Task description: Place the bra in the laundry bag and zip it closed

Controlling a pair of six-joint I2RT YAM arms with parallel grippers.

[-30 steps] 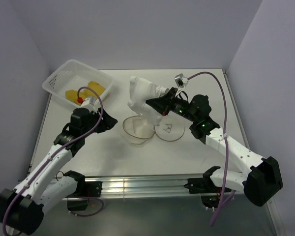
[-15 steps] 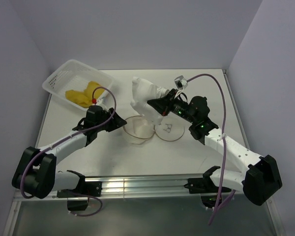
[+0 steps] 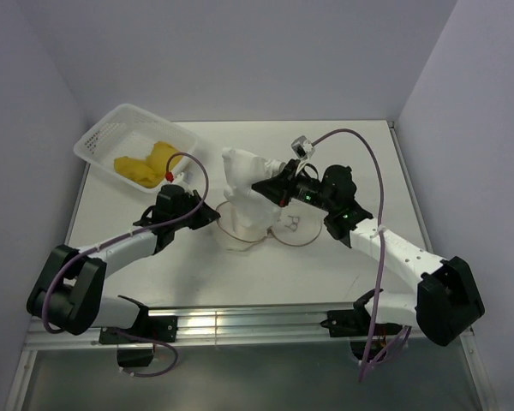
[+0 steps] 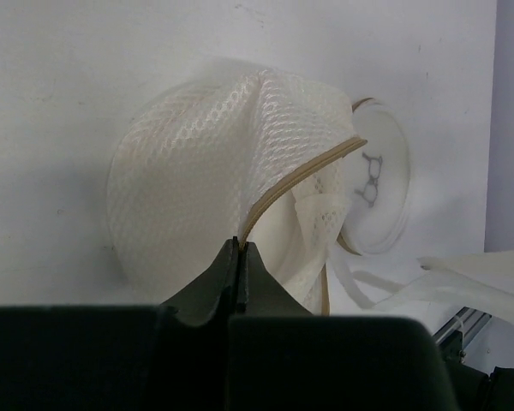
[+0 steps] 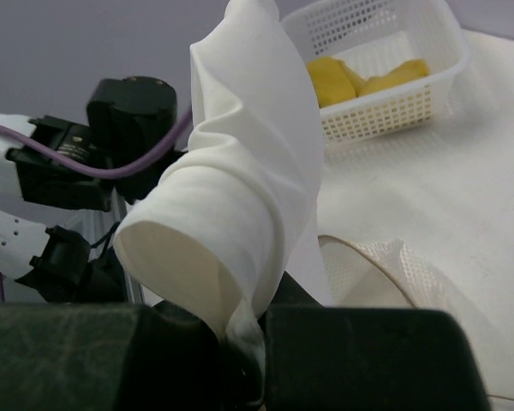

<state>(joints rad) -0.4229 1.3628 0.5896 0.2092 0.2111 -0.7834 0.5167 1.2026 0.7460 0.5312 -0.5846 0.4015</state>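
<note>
From above, the left pincer has swung in from the white perforated plastic basket to the near rim of the small round white mesh laundry bag. The right pincer has lowered the soft white padded bra over it.

Left wrist: that pincer is clamped on the tan hoop rim, with the bag just ahead (flap lid open beyond).

Right wrist: this pincer grips the bra, which stands up ahead of its tips.

The mouth looks pinned for stuffing; zipping remains.
</note>
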